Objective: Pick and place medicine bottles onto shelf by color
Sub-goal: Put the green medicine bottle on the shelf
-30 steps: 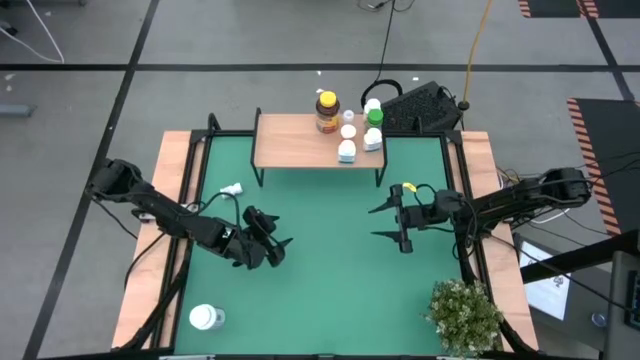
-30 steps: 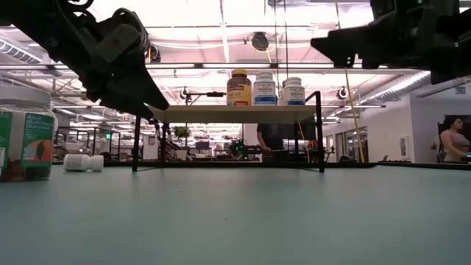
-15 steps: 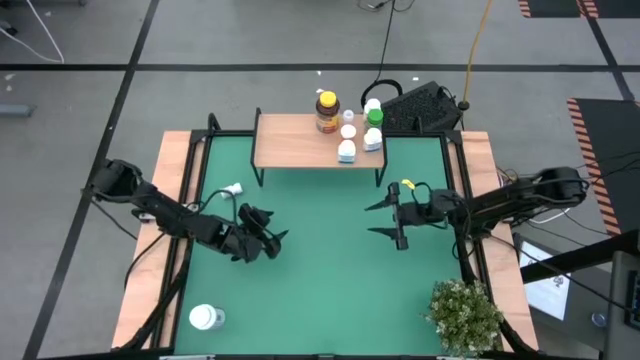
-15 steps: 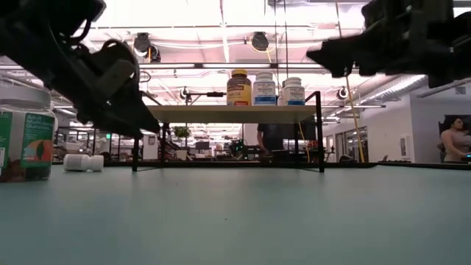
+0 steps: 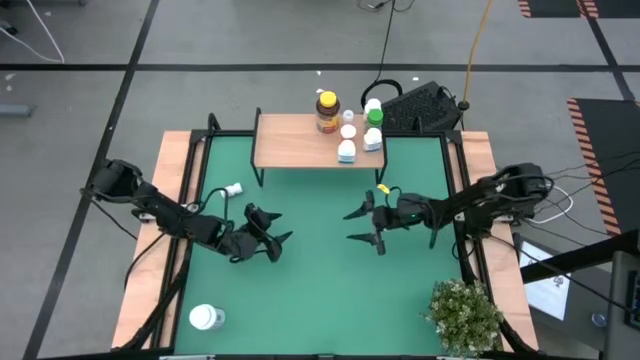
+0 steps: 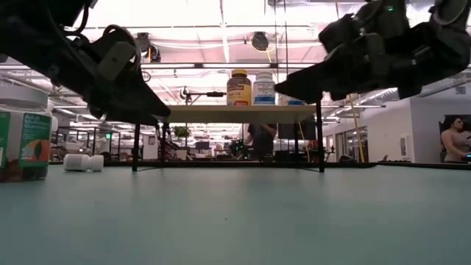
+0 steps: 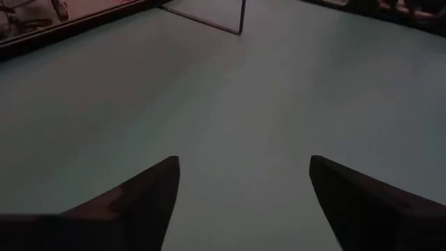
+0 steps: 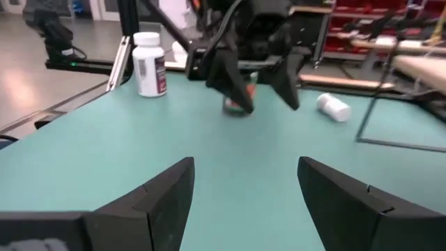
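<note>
The light-wood shelf (image 5: 300, 142) stands on thin black legs at the table's far edge. On its right half stand an amber bottle with a yellow cap (image 5: 327, 112), a green-capped bottle (image 5: 374, 118) and several white ones (image 5: 346, 151). A small white bottle (image 5: 231, 190) lies on its side on the green mat, far-left of my left gripper. A larger white bottle (image 5: 205, 318) stands near the near-left corner. My left gripper (image 5: 281, 228) is open over the mat left of centre. My right gripper (image 5: 348, 227) is open just right of centre, facing it; in the right wrist view it (image 8: 245, 167) looks at the left gripper (image 8: 251, 49).
A leafy potted plant (image 5: 465, 315) stands at the near-right corner. A black device (image 5: 420, 108) sits behind the shelf's right end. A wooden rim (image 5: 178, 200) frames the mat. Bare mat lies between and in front of the grippers. A person (image 6: 456, 140) stands far off in the room.
My right gripper has moved a little toward the table's left and down, staying open. No bottle has moved.
</note>
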You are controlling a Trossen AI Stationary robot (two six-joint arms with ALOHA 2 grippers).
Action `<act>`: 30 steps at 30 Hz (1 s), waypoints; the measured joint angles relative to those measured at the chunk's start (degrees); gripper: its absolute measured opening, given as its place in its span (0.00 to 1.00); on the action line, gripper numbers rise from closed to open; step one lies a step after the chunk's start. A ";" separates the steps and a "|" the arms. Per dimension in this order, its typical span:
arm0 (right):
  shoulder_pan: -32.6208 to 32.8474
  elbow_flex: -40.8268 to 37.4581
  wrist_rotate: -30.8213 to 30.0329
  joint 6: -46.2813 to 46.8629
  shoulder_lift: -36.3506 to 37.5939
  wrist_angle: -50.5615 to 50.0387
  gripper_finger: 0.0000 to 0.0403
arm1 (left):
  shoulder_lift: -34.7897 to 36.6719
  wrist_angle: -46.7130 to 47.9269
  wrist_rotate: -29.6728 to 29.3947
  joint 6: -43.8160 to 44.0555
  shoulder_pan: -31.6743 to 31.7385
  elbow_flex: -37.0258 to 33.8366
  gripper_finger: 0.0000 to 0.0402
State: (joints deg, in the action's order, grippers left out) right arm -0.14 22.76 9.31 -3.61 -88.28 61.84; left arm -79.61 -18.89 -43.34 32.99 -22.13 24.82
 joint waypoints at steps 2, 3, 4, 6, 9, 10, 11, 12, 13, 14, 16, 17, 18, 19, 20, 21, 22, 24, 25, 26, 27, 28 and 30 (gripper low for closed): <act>0.27 1.45 -0.15 1.13 -2.12 -0.60 0.62 | 0.01 -0.60 -0.22 0.48 0.02 0.00 0.75; 0.28 2.57 -0.24 2.08 -3.17 -0.88 0.62 | 0.15 -0.98 -0.21 0.19 0.27 0.00 0.72; 0.28 3.40 -0.21 2.98 -4.02 -1.21 0.62 | 0.57 -0.98 -0.22 -0.43 0.47 0.00 0.70; 0.49 4.86 -0.06 4.15 -5.49 -2.34 0.62 | 1.67 -0.49 -0.29 -1.06 0.67 0.43 0.66; 1.01 6.61 -0.12 3.98 -7.30 -3.59 0.62 | 4.58 3.72 0.41 -1.33 -0.18 2.20 0.62; 1.09 7.11 -0.12 3.73 -7.82 -4.03 0.62 | 5.73 5.43 0.87 -1.57 -0.76 3.17 0.61; 1.27 7.48 -0.12 3.55 -8.25 -4.42 0.62 | 7.11 7.83 1.05 -1.85 -1.50 3.99 0.60; 1.44 7.70 -0.10 3.19 -8.35 -5.35 0.62 | 8.33 10.56 1.05 -1.86 -2.28 4.87 0.59; 1.61 7.74 -0.15 2.89 -8.36 -5.91 0.62 | 9.48 13.21 1.04 -1.83 -3.02 5.92 0.58; 1.74 7.74 -0.18 2.54 -8.36 -6.37 0.62 | 10.68 16.35 0.87 -1.62 -3.78 6.85 0.58; 1.77 7.76 -0.19 1.72 -8.31 -7.21 0.62 | 13.10 22.61 -0.34 -1.08 -5.35 8.69 0.56; 1.77 7.76 -0.20 1.58 -8.16 -7.95 0.62 | 14.02 25.30 -0.60 -0.76 -6.07 9.65 0.56; 1.77 7.73 -0.22 1.60 -8.10 -8.19 0.62 | 15.03 28.39 -0.62 -0.20 -6.83 10.41 0.55; 1.77 7.74 -0.25 1.63 -8.08 -8.01 0.62 | 15.97 31.93 -0.62 0.64 -7.62 10.98 0.55; 1.77 7.77 -0.30 1.61 -8.04 -8.06 0.62 | 16.79 35.00 -0.60 1.65 -8.36 11.38 0.55; 1.77 7.78 -0.34 1.60 -8.04 -8.26 0.62 | 17.50 37.05 -0.15 2.64 -9.13 11.60 0.55; 1.77 7.78 -0.35 1.60 -8.08 -8.49 0.62 | 18.33 39.14 0.90 3.50 -9.80 11.69 0.55; 1.77 7.78 -0.39 1.58 -8.07 -8.63 0.62 | 19.66 44.46 2.76 6.22 -11.11 11.69 0.55; 1.77 7.78 -0.39 1.58 -8.07 -8.72 0.62 | 19.94 46.43 3.31 8.71 -11.73 11.69 0.55; 1.77 7.78 -0.41 1.61 -8.07 -8.83 0.62 | 20.10 48.52 4.13 11.41 -12.29 11.69 0.55; 1.77 7.76 -0.41 1.74 -8.07 -8.83 0.62 | 20.22 50.80 5.05 13.66 -12.92 11.67 0.55; 1.77 7.76 -0.43 1.92 -8.07 -8.79 0.62 | 20.29 52.21 5.93 15.21 -13.55 11.63 0.55; 1.77 7.76 -0.49 2.80 -8.07 -8.74 0.62 | 20.31 53.97 8.86 18.49 -14.70 11.63 0.55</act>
State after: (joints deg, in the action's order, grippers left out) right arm 1.63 30.52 8.82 -0.80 -96.36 53.10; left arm -59.31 35.08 -34.48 51.48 -36.83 36.45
